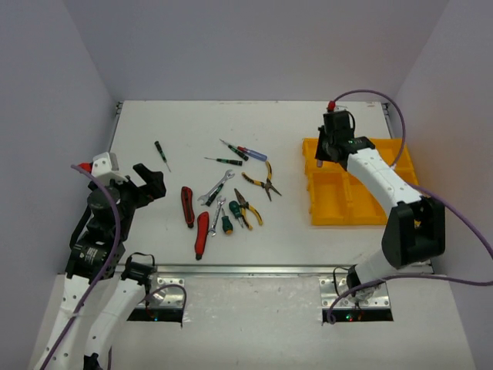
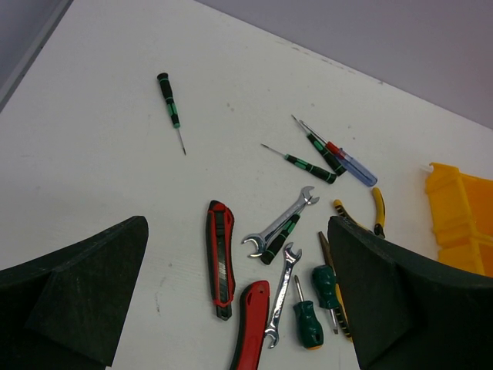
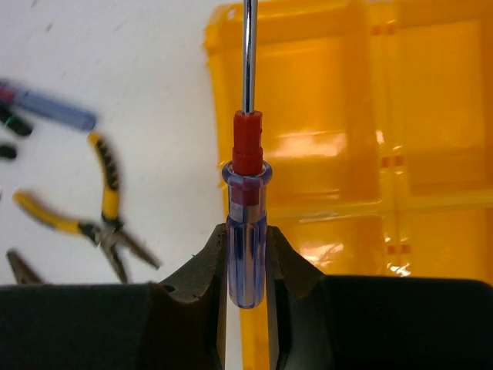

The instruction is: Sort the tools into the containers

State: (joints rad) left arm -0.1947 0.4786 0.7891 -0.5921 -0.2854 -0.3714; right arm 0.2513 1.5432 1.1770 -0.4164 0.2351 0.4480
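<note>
Left gripper (image 1: pixel 150 183), jaws spread wide and holding nothing, hangs at the worktop's (image 1: pixel 308 247) nine o'clock; loose tools (image 1: pixel 218 187) lie scattered around its centre. Right gripper (image 3: pixel 246 266), at two o'clock, is clamped on a blue-handled screwdriver (image 3: pixel 248 162) over the yellow tray's (image 1: pixel 347 223) nine-o'clock edge.

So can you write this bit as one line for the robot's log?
right gripper: shut on blue-handled screwdriver, over yellow tray | left gripper: open, empty | other tools: on table
</note>
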